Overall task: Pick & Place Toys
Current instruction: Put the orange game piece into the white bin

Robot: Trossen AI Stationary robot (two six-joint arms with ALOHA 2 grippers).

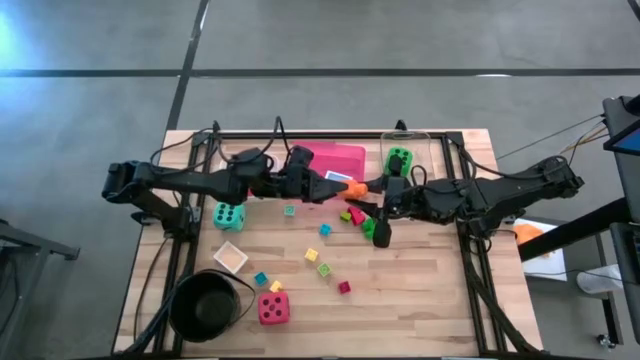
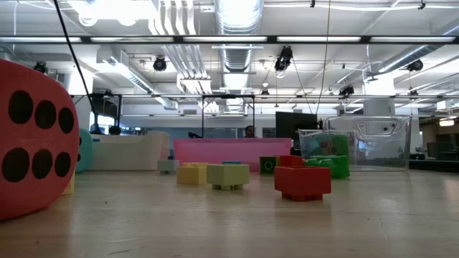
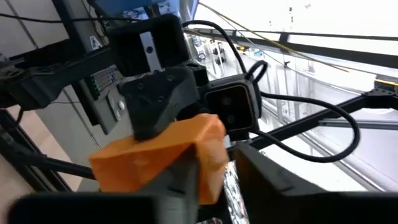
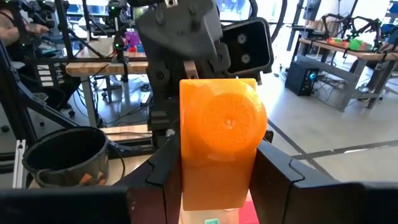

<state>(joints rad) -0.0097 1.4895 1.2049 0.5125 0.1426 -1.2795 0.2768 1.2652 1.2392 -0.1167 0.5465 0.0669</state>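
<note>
An orange block [image 1: 352, 187] hangs in the air over the table's middle, between my two grippers. My right gripper [image 1: 368, 190] comes from the right and is shut on it; the block fills the right wrist view [image 4: 217, 137]. My left gripper [image 1: 330, 184] comes from the left and is closing. Its fingers [image 3: 180, 186] stand on either side of the block's near end [image 3: 208, 155], with a gap showing on one side. Small bright blocks [image 1: 325, 230] lie scattered on the wood. The teal die [image 1: 228, 215] and the red die [image 1: 273, 308] rest on the table. My right gripper pinches the orange block [image 4: 186, 155] by two opposite sides between its two fingers [image 4: 165, 177]. The fingers come level from the table's right. The block is lifted clear of the table, and its studded face [image 4: 227, 121] looks toward my wrist camera.
A pink tray [image 1: 345, 158] and a clear tray [image 1: 425, 140] holding the green die [image 1: 400, 160] stand at the far edge. A black bowl [image 1: 208, 303] and a small white tray [image 1: 230, 257] sit near left. In the low view a red block [image 2: 303, 180] and yellow blocks [image 2: 215, 174] lie ahead.
</note>
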